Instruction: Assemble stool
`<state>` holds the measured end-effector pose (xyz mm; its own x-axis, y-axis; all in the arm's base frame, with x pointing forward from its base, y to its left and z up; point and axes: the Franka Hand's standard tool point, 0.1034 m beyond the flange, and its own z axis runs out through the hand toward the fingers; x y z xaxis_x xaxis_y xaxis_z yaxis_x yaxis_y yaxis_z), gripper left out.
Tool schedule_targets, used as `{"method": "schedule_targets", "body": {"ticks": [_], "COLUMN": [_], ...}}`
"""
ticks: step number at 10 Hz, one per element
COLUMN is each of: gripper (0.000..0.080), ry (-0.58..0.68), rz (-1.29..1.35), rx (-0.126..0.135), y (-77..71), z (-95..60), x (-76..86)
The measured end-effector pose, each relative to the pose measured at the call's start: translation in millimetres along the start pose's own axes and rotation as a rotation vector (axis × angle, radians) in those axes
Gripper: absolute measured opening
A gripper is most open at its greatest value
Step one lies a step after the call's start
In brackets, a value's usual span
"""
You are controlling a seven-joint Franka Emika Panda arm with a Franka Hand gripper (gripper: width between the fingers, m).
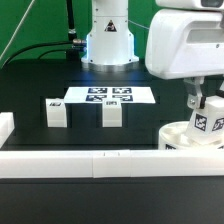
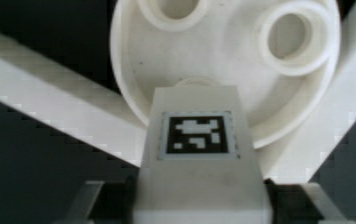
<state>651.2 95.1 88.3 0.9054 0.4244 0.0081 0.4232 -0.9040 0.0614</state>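
Note:
The round white seat (image 1: pixel 185 137) lies at the exterior view's right, against the front rail. My gripper (image 1: pixel 200 103) is shut on a white tagged leg (image 1: pixel 207 120) and holds it upright on top of the seat. In the wrist view the leg (image 2: pixel 196 140) runs between my fingers, with its tag facing the camera. My gripper (image 2: pixel 196 205) holds the leg's near end. The seat (image 2: pixel 210 50) lies behind it with two round holes showing. Two more legs (image 1: pixel 57 112) (image 1: pixel 113 113) stand on the table at the exterior view's left.
The marker board (image 1: pixel 110 96) lies at the back middle, in front of the arm's base. A long white rail (image 1: pixel 100 165) runs along the front, and a short rail piece (image 1: pixel 5 128) stands at the left edge. The rail (image 2: pixel 50 80) also crosses the wrist view beside the seat.

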Motion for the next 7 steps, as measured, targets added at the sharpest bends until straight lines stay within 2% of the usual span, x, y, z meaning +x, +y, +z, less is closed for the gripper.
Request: {"method": "schedule_targets", "body": {"ticks": [5,6,7], "gripper": [0.0337,0.0337,0.0337], "ry": [-0.005,0.005,0.042], "rz": [0.319,0.401,0.566], "rx": [0.004,0.008,0.023], "y": [-1.0,-2.0,-5.0], "z": [-0.8,-0.8,-0.1], "x": [0.7,2.0,4.1]}}
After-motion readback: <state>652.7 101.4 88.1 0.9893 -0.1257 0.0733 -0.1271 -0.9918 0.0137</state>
